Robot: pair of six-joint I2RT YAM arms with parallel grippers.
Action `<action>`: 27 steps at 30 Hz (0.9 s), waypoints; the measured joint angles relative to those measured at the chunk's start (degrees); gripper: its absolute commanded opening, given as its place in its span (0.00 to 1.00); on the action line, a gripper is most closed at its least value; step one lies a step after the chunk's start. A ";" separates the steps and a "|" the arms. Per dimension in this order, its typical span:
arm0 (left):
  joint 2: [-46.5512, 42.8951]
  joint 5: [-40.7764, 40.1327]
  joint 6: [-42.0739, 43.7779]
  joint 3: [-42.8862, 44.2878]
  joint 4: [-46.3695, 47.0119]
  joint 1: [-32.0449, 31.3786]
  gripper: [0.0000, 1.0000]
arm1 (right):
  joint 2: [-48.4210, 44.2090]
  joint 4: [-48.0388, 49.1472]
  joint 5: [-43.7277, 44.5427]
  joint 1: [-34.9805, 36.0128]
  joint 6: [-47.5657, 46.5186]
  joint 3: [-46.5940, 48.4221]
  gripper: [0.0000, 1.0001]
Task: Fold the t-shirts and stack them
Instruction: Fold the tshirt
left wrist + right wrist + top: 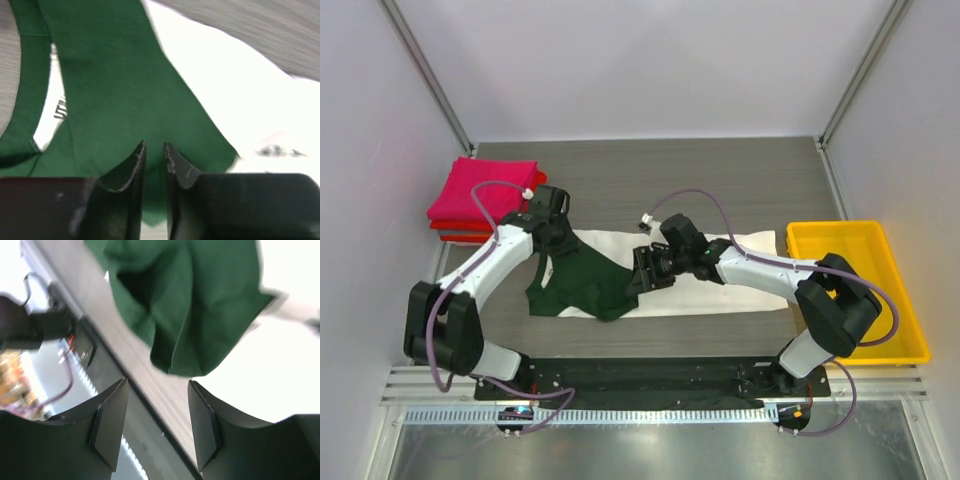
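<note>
At the table's centre lies the cream-white t-shirt (710, 296), its green part bunched toward 9 o'clock. My left gripper (155, 147) is narrowed to a slit over that green. My right gripper (157, 382) gapes wide. The folded t-shirts (480, 195) sit at 10 o'clock.

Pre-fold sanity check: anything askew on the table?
Yes: the cream-white t-shirt is not spread flat; its dark green end lies bunched and creased on the left. The pink and red folded stack looks tidy.
</note>
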 measured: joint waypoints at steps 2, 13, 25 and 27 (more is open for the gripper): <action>-3.67 -0.61 0.28 0.68 -1.20 -1.57 0.31 | 0.13 -4.79 5.57 1.09 -0.98 4.26 0.53; -6.38 -5.29 0.59 2.21 -6.75 -13.68 0.38 | 6.78 -15.23 21.57 8.61 -2.75 14.36 0.49; 1.44 -8.13 0.63 2.23 -9.44 -19.85 0.36 | 8.87 -16.98 26.34 10.45 -2.10 13.66 0.29; 1.62 -8.35 0.63 2.23 -9.81 -20.24 0.33 | 8.87 -16.92 26.45 10.45 -1.86 13.18 0.19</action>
